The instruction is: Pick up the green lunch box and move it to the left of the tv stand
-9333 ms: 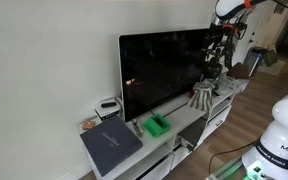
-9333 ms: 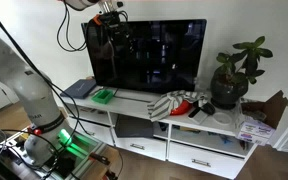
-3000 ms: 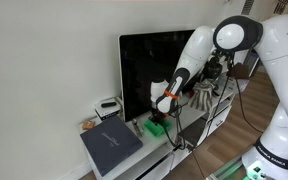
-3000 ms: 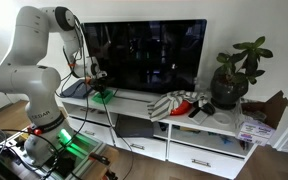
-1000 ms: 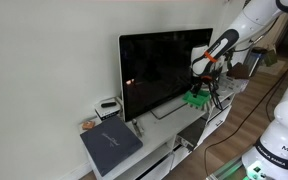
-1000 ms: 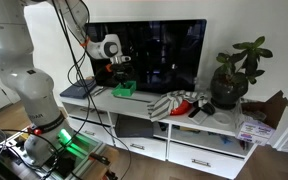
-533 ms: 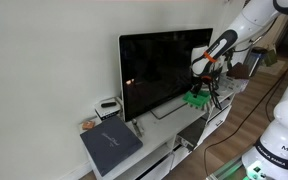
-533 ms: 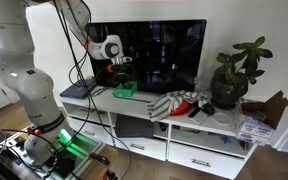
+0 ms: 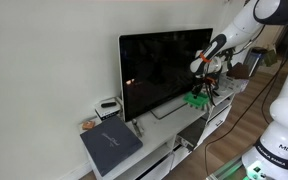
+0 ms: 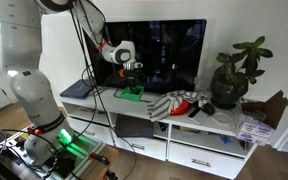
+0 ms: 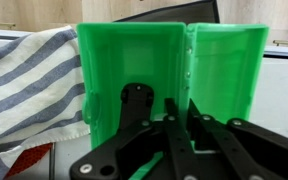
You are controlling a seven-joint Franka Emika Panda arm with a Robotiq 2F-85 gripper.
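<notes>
Two black fingers (image 11: 170, 128) of mine are pinching the thin wall down the middle of the small bright green plastic lunch box (image 11: 134, 55), so my gripper (image 11: 185, 125) is squeezing tight on it. My big white arm (image 10: 24, 60) is reaching over the long low white tv stand (image 10: 199, 157). A wide black flat TV (image 10: 149, 55) is standing on it, and my gripper is hanging in front of the screen in both exterior views. A leafy green plant in a dark pot (image 10: 224, 95) is sitting near one end of the stand. A flat dark grey slab (image 9: 111, 145) is lying at the other end. A striped grey and white cloth (image 11: 29, 85) is lying just beside the box. The box is lying open in two halves, low over the top of the stand. I cannot tell if it is touching the top.
</notes>
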